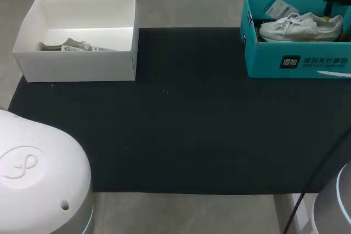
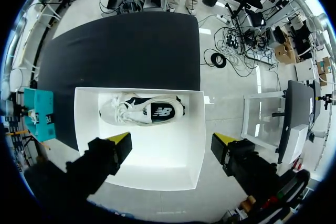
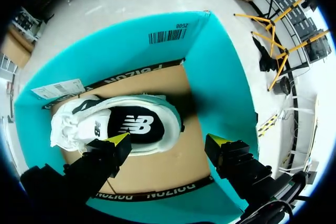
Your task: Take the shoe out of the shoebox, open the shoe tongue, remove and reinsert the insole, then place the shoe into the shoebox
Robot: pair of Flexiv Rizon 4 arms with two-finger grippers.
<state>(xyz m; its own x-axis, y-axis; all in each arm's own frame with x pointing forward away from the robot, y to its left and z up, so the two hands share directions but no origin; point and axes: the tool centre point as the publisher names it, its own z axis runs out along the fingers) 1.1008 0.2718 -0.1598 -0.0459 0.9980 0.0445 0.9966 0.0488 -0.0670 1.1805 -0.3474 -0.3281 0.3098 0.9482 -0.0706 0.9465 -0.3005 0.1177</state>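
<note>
- My right hand (image 3: pixel 167 141) hangs over the teal shoebox (image 1: pixel 296 61), which stands at the counter's far right corner.
- Its two yellow-tipped fingers are spread wide and grip nothing.
- The white shoe (image 3: pixel 121 124) lies on its sole on the brown cardboard floor of that shoebox, directly under the right hand.
- The shoe's dark insole faces up at the camera, and its heel end falls below the gap between the fingers.
- In the right wrist view one yellow tip sits over the shoe's near side edge, and the other is over the box floor beside the heel.
- In the head view only one tip of that hand shows, right at the heel's top edge. I cannot tell whether it touches.
- A paper tag (image 3: pixel 56 88) leans in the box just beyond the shoe's laced toe end.
- My left hand (image 2: pixel 172 139) is above the white box (image 1: pixel 77 65) at the counter's far left corner, with its fingers also wide apart and holding nothing.
- A second shoe (image 2: pixel 142 111) lies in that box against the wall farthest from the hand, ahead of the fingers and well clear of both tips.
- The dark counter (image 1: pixel 181 135) stretches between the two boxes, which stand well apart.
</note>
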